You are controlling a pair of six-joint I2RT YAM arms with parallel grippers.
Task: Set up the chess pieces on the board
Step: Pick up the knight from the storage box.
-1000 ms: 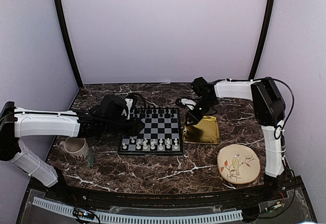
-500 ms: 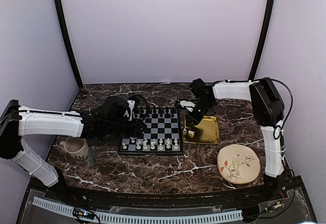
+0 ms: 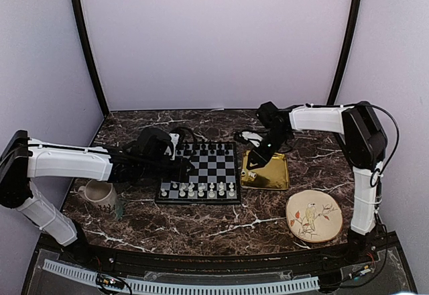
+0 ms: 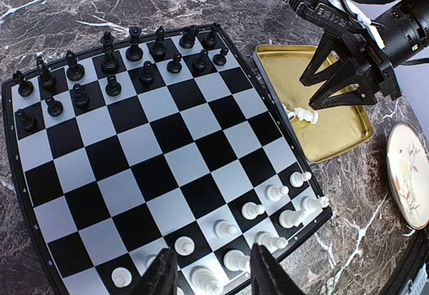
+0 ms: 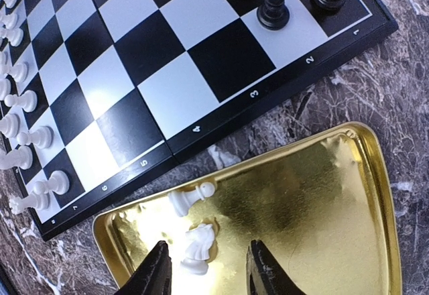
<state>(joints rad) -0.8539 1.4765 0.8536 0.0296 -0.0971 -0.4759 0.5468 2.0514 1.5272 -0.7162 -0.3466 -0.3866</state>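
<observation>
Right pincer point(image 5: 209, 255), apart, straddles cream plastic knight point(image 5: 199, 243) lying in gold square tray point(image 5: 315, 201) beside black-and-silver chessboard point(image 4: 147, 154): presumably lined up for pickup. Left pincer point(image 4: 214, 268), apart, hovers over chessboard's cream ranks point(image 4: 253, 209).

Table point(image 3: 201, 224): dark brown marble-look top, white and rust veins, slight gloss. Back wall point(image 3: 214, 40): plain pale lilac, meets table in straight line. Left wall point(image 3: 33, 53) and right wall point(image 3: 402, 47): same pale tint, closing table in on both sides. Left black pole point(image 3: 86, 47) rises from back left corner, leaning outward toward top; right black pole point(image 3: 347, 40) mirrors it at back right corner. Near edge: black curved rim point(image 3: 221, 258), white slotted strip point(image 3: 181, 285) just below. Light soft, even; shadows faint.
</observation>
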